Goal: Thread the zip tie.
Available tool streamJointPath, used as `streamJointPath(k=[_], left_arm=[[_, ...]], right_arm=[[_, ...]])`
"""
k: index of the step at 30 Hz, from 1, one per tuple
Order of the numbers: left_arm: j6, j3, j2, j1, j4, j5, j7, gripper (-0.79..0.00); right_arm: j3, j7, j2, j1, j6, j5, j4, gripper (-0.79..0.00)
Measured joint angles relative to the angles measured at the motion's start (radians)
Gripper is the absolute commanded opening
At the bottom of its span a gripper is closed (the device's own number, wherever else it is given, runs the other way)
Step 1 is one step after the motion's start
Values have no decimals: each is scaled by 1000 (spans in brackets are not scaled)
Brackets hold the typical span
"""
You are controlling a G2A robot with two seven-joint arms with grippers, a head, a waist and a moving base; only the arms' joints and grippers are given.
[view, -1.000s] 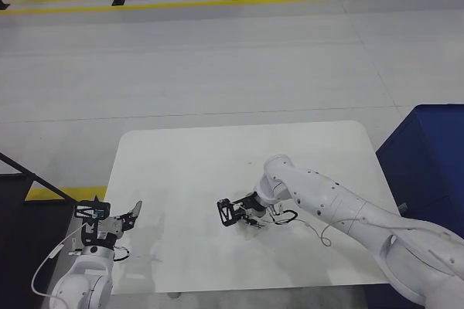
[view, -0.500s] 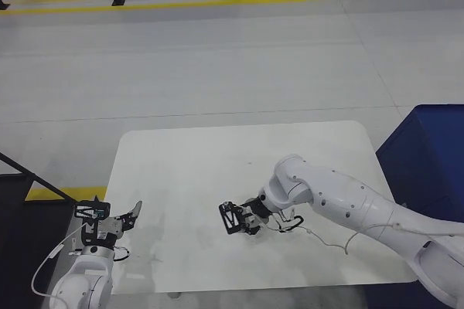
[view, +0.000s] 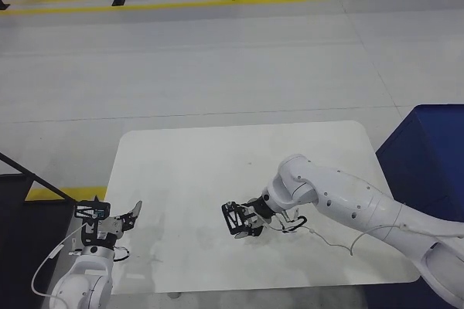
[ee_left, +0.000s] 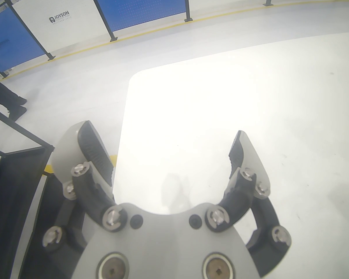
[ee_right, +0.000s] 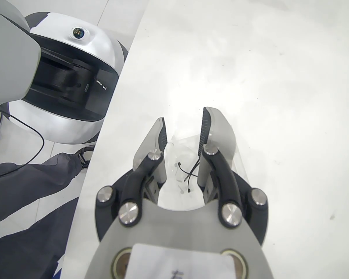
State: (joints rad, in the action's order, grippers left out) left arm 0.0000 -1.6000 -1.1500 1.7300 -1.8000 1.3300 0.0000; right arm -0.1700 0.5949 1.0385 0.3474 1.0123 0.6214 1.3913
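Note:
A thin black zip tie (ee_right: pixel 189 172) lies on a small clear plastic piece (ee_right: pixel 179 153) on the white table (view: pixel 185 170). My right gripper (ee_right: pixel 183 114) hovers just over them, open, with the clear piece and tie low between its fingers, close to the palm. I cannot tell whether the fingers touch the piece. From above, the right gripper (view: pixel 238 219) is at the table's front middle. My left gripper (ee_left: pixel 163 137) stands open with nothing in it, at the table's front left corner (view: pixel 128 215).
A thin pale cable (view: pixel 332 242) trails on the table behind the right wrist. A blue cabinet (view: pixel 437 170) stands off the table's right side. A dark frame (view: pixel 23 174) runs along the left, beyond the table edge.
The right arm swung a little toward the table's right side, carrying its gripper slightly nearer and to the right. The left arm has stayed still.

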Motion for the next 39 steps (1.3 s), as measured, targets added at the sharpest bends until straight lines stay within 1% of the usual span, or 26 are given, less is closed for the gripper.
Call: streamJointPath(k=[35,36,37,38,39], left_arm=[[0,0,0,0,0,0,0,0],[0,0,0,0,0,0,0,0],[0,0,0,0,0,0,0,0],[0,0,0,0,0,0,0,-456],[0,0,0,0,0,-1,0,-637]], right_arm=[[0,0,0,0,0,0,0,-539],[0,0,0,0,0,0,0,0],[0,-1,0,1,0,-1,1,0],[-2,-8,0,6,0,-4,5,-428],[-4,-25,0,16,0,-7,11,-785]])
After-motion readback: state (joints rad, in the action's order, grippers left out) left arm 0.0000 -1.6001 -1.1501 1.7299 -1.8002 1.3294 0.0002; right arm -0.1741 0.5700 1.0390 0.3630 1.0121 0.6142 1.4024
